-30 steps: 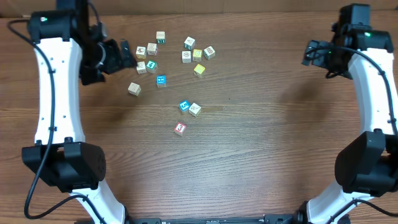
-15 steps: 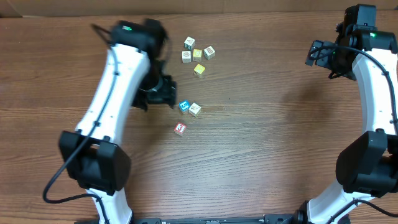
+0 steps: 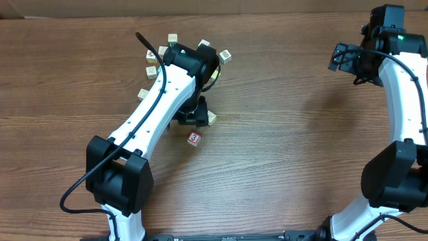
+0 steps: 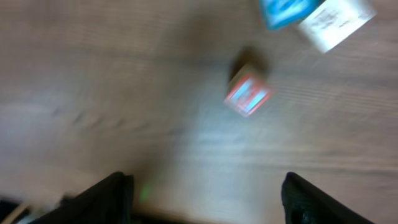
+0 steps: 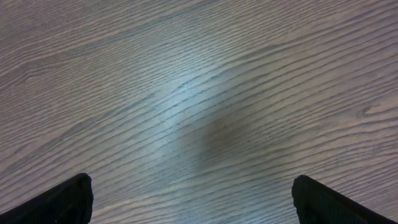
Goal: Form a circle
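Note:
My left gripper (image 3: 192, 115) hangs over the middle group of cubes, open, with nothing between its fingers (image 4: 118, 193). In the blurred left wrist view a red cube (image 4: 247, 93) lies ahead of the gripper (image 4: 205, 180). Further on, a blue cube (image 4: 283, 11) touches a cream cube (image 4: 336, 22). From overhead the red cube (image 3: 193, 138) lies just beyond the gripper, the cream cube (image 3: 212, 118) peeks out beside it, and the arm hides the blue one. No circle of cubes is in view. My right gripper (image 3: 341, 57) is open over bare wood (image 5: 199, 124).
Several more printed cubes lie scattered at the back of the table around the left arm, among them ones at the top (image 3: 172, 38), the right (image 3: 225, 56) and the left (image 3: 144, 94). The left arm (image 3: 154, 107) slants across the table's left half.
The left arm has swung from the far left rightward across the cube cluster and now stands over the blue and cream cubes near the red one. The right arm has not moved.

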`<action>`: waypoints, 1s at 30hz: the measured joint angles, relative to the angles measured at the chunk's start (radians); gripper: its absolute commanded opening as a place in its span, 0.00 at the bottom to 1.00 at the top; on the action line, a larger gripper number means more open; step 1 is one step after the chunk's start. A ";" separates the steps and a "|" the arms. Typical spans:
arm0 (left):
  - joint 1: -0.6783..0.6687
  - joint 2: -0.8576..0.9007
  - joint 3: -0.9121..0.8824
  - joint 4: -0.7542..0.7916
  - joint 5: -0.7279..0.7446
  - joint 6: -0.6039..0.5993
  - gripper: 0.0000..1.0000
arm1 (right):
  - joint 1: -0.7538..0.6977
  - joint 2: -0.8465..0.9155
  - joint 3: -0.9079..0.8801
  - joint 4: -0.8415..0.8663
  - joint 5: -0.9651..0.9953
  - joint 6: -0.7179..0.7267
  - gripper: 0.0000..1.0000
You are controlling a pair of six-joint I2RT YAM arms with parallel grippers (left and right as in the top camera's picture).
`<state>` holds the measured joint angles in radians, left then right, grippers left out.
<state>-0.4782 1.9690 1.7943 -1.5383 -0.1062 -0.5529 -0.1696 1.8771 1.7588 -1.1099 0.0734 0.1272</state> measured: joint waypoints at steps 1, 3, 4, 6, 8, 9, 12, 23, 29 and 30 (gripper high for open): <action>0.000 0.000 -0.004 0.022 0.014 0.021 0.77 | 0.000 0.000 0.000 0.000 0.000 0.000 1.00; -0.004 0.000 -0.023 0.041 0.042 0.061 0.77 | 0.000 0.000 0.000 0.000 0.000 0.000 1.00; -0.005 0.000 -0.033 0.042 0.050 0.073 0.78 | 0.000 0.000 0.000 0.000 0.000 0.000 1.00; -0.007 0.000 -0.062 0.050 0.062 0.095 0.78 | 0.000 0.000 0.000 0.001 0.000 0.000 1.00; -0.007 0.000 -0.098 0.071 0.069 0.112 0.78 | 0.000 0.000 0.000 0.000 0.000 0.000 1.00; -0.007 0.000 -0.121 0.082 0.071 0.117 0.78 | 0.000 0.000 0.000 0.000 0.000 0.000 1.00; -0.007 0.000 -0.191 0.120 0.076 0.129 0.78 | 0.000 0.000 0.000 0.000 0.000 0.001 1.00; -0.014 0.000 -0.372 0.350 0.089 0.143 0.57 | 0.000 0.000 0.000 0.000 0.000 0.000 1.00; -0.018 0.000 -0.436 0.433 0.092 0.146 0.49 | 0.000 0.000 0.000 0.000 0.000 0.000 1.00; -0.018 0.000 -0.441 0.440 0.092 0.145 0.46 | 0.000 0.000 0.000 0.000 0.000 0.000 1.00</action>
<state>-0.4961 1.9690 1.3529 -1.0985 -0.0147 -0.4076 -0.1696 1.8771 1.7588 -1.1099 0.0731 0.1268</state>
